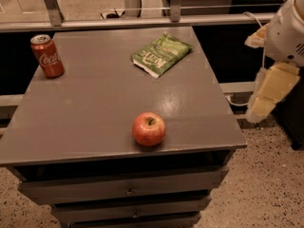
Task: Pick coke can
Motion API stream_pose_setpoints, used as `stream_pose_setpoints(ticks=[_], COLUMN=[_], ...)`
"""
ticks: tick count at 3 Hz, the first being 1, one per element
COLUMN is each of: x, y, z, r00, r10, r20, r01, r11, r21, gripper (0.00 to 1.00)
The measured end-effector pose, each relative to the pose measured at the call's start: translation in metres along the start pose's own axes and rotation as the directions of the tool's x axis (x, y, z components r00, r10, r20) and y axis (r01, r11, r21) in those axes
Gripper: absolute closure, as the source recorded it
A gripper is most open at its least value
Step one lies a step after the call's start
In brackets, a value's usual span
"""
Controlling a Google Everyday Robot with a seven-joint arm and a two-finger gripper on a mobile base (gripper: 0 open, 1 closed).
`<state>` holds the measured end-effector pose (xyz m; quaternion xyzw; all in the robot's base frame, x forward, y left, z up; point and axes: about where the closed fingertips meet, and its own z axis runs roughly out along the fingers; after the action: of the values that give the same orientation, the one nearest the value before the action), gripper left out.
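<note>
The coke can (47, 56) stands upright at the far left corner of the grey table (95, 113), close to the left edge, its silver top up and its white lettering facing the camera. It stands alone there, touching nothing else. A green snack bag (161, 54) lies flat towards the far right of the table top, turned at an angle to the edges and well apart from the can. A red apple (149, 128) sits near the front edge, about midway across, stem dimple up, with a small shadow beneath it; it is well apart from both the can and the bag. Below the table top, the fronts of stacked drawers (128, 189) show, each with a small knob in the middle. Behind the table a metal rail (142, 23) runs across the view, and a speckled floor (266, 189) shows at the lower right. The tool (260, 106) hangs off the right side of the table, beyond its edge and lower than the arm's white housing (287, 30), its pale yellow parts pointing down and to the left. It is on the opposite side of the table from the can and touches nothing on the table. Whether it is open or closed cannot be told from this view, and the can is plainly not in its hold.
</note>
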<state>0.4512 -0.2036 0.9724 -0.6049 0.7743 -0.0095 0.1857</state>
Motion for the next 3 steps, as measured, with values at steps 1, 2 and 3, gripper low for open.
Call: stream_pose_setpoints(ticks=[1,2,3], x=[-0.048,-0.110,-0.172], y=[-0.018,-0.033,-0.043], z=[0.032,0.059,0.078], r00=[0.984,0.936,0.871], r10=[-0.001,-0.005,0.030], r20=[0.177,0.351,0.490], r01=[0.008,0.030,0.028], r11=[0.9992,0.9973,0.9935], r21=[-0.039,-0.067,-0.110], gripper=[0.00,0.00,0.00])
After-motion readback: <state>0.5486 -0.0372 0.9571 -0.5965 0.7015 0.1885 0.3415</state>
